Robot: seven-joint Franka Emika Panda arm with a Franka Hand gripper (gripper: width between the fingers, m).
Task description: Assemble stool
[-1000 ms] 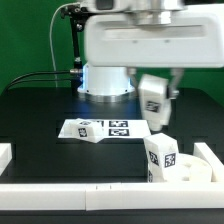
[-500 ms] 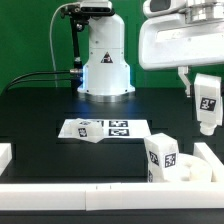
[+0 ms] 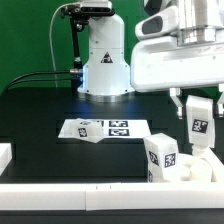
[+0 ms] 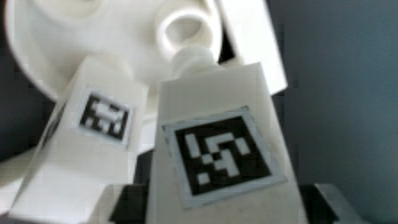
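Observation:
My gripper [image 3: 197, 108] is shut on a white stool leg [image 3: 198, 127] with a black-and-white tag, holding it upright at the exterior view's right. Right below it lies the round white seat [image 3: 192, 172], where another tagged leg [image 3: 160, 155] stands at the seat's left side. In the wrist view the held leg [image 4: 214, 150] fills the middle between my dark fingers [image 4: 128, 200]. Beyond it are the standing leg [image 4: 98, 115] and the seat [image 4: 89, 40] with a round hole [image 4: 183, 30]. The held leg hangs a little above the seat, apart from it.
The marker board [image 3: 105, 129] lies flat on the black table at the centre. White border rails run along the front [image 3: 90, 190], the left [image 3: 5, 155] and the right [image 3: 212, 155]. The robot's white base [image 3: 105, 60] stands at the back.
My gripper carried the leg from near the centre over to the right, then brought it down and slightly left, over the seat.

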